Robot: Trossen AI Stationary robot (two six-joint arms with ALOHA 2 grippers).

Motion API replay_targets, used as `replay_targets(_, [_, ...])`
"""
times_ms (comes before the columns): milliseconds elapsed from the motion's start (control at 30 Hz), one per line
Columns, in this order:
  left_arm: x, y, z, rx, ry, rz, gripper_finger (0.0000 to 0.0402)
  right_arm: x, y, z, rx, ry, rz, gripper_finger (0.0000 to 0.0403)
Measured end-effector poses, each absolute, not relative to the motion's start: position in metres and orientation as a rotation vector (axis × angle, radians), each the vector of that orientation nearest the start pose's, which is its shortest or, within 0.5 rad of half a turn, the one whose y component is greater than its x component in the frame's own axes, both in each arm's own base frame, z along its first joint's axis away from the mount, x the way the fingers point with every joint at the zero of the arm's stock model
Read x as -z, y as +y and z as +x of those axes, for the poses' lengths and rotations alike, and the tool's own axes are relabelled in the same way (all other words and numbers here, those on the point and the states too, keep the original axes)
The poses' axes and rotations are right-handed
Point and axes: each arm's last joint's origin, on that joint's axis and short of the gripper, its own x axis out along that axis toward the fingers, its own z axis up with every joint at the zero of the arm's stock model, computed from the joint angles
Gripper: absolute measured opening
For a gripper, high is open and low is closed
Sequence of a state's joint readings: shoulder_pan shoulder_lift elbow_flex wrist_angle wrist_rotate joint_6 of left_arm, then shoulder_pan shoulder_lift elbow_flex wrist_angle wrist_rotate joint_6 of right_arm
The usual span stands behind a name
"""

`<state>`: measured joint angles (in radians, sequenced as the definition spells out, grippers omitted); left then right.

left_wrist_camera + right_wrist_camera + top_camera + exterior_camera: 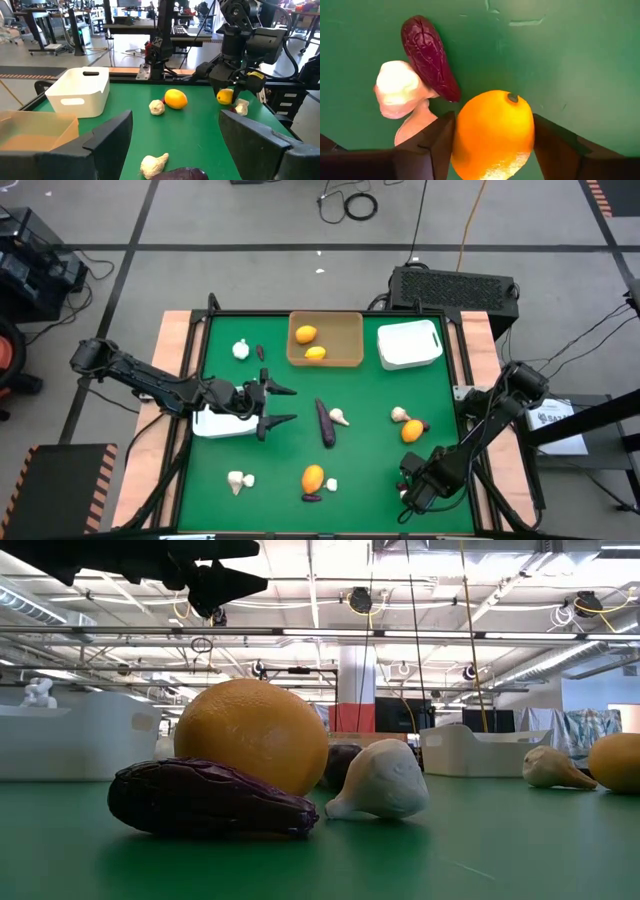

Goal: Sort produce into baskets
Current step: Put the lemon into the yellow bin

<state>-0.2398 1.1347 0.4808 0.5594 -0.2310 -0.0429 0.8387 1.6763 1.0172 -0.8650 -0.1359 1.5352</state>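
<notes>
My right gripper (494,125) points down near the table's near right corner (415,480), shut on an orange fruit (492,135). A purple piece (430,57) and a whitish bulb (397,87) lie on the table right beside that fruit. My left gripper (285,405) hangs level and open above the left white basket (215,425), with nothing between its fingers (107,135). The tan basket (325,360) at the far middle holds two yellow fruits (306,334). The other white basket (410,345) stands to its right. My right gripper pinches the orange fruit between its two fingers, one on each of two opposite sides (462,135). The fingers come from above, pointing down. Seen in the left wrist view, the fruit (225,96) sits low by the table; whether it is clear of the table I cannot tell.
More produce lies scattered on the green table: an orange fruit (412,430) with a bulb and a purple piece, a long purple piece (326,423), an orange fruit (313,478) with a bulb and a purple piece beside it, and bulbs (238,479) (240,349) on the left.
</notes>
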Motion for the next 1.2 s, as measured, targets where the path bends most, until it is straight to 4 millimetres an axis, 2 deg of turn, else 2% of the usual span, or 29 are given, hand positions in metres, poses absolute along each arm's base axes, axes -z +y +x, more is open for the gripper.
replay_targets(200, [-0.232, -0.049, 0.230, 0.007, 0.093, -0.018, 0.0303, -0.190, 0.208, 0.187, 0.487, 1.597, 0.597, 0.0210])
replay_targets(333, [-0.232, -0.049, 0.230, 0.007, 0.096, -0.014, 0.0303, -0.210, 0.198, 0.192, 0.499, 1.492, 0.538, 0.0209])
replay_targets(433, [-0.231, -0.048, 0.230, 0.003, 0.106, -0.013, 0.0303, -0.221, 0.186, 0.203, 0.491, 1.345, 0.477, 0.0209])
replay_targets(567, [-0.229, -0.045, 0.230, -0.016, 0.126, -0.016, 0.0303, -0.228, 0.161, 0.229, 0.470, 1.180, 0.359, 0.0209])
replay_targets(733, [-0.226, -0.042, 0.231, -0.035, 0.156, -0.030, 0.0303, -0.233, 0.119, 0.271, 0.425, 1.022, 0.201, 0.0208])
replay_targets(900, [-0.222, -0.038, 0.231, -0.056, 0.193, -0.027, 0.0303, -0.244, 0.062, 0.311, 0.436, 0.834, 0.085, 0.0208])
replay_targets(1033, [-0.221, -0.035, 0.230, -0.075, 0.209, -0.026, 0.0303, -0.254, 0.008, 0.330, 0.505, 0.717, 0.045, 0.0208])
replay_targets(1200, [-0.219, -0.034, 0.230, -0.120, 0.231, -0.022, 0.0303, -0.265, -0.051, 0.339, 0.545, 0.589, 0.055, 0.0208])
